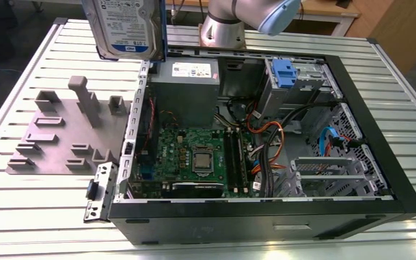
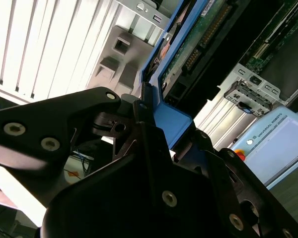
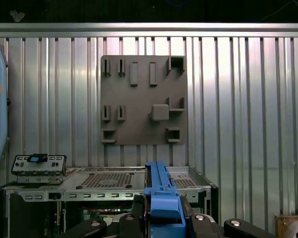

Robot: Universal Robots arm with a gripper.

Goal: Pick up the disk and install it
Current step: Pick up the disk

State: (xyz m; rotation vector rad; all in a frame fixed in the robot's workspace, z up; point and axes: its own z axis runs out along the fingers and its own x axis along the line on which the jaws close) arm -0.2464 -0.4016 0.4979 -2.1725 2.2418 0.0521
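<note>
The disk (image 1: pixel 125 27), silver-grey with a blue-and-white label, hangs upright in the air at the exterior view's upper left, above the left wall of the open computer case (image 1: pixel 381 157). Its blue bracket (image 3: pixel 161 196) runs along its edge. In both wrist views my gripper (image 3: pixel 164 214) is shut on that bracketed edge, with black fingers (image 2: pixel 139 116) pressed against the blue plastic (image 2: pixel 171 121). The second wrist view shows the disk's green circuit board (image 2: pixel 198 42). The arm (image 1: pixel 244 16) stands behind the case.
Inside the case lie a grey power-supply box (image 1: pixel 186 81), a motherboard (image 1: pixel 193 157), orange and black cables (image 1: pixel 266 135) and a drive bay with a blue clip (image 1: pixel 284 73). A grey fixture plate (image 1: pixel 56 135) with raised blocks lies on the slatted metal table (image 1: pixel 20 216).
</note>
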